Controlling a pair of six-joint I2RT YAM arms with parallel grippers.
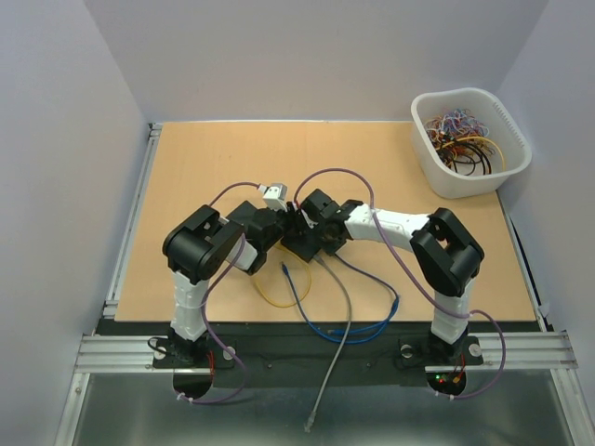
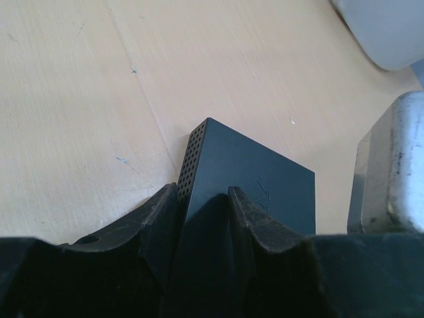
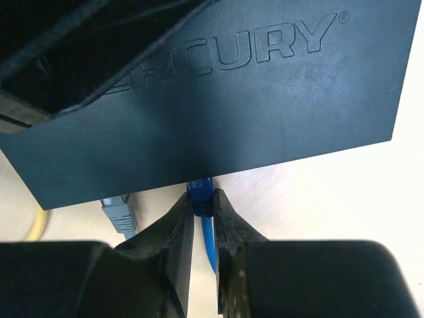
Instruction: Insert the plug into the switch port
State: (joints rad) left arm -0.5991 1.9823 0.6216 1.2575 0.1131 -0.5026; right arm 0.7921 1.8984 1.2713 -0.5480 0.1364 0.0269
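Widest first: the counter (image 1: pixel 372 167) fills the overhead view, and a white bin (image 1: pixel 426 158) of spare cords sits far off to the right of both sets of jaws, out of play. In the middle the two arms meet nose to nose over the switch (image 3: pixel 232 112), a flat black box. The left jaws are clamped across its broad faces, one finger on each side. I'd call it light and rigid, but those smooth faces could let it twist under a push, so a flat, square hold like this one suits it. Loose cords trail back below the jaws toward the arm bases: a blue cord (image 1: pixel 353 330) and a yellow one (image 1: pixel 270 297). A grey plug (image 3: pixel 118 211) lies just left of the right jaws, at the switch's edge. Smallest of all is the blue plug (image 3: pixel 201 192), pinched between the right jaws, its nose touching the lower edge of the switch straight ahead. It looks stiff, probably with a fragile latch, and the cord behind it is floppy, so the place to hold is the plug body itself. From above, the plug is completely hidden under the wrists. Only the right wrist camera shows it, along with the raised lettering on the box. The left wrist camera gives the perforated side of the box and the grip on it, but no ports, so I can't tell whether the plug is seated.
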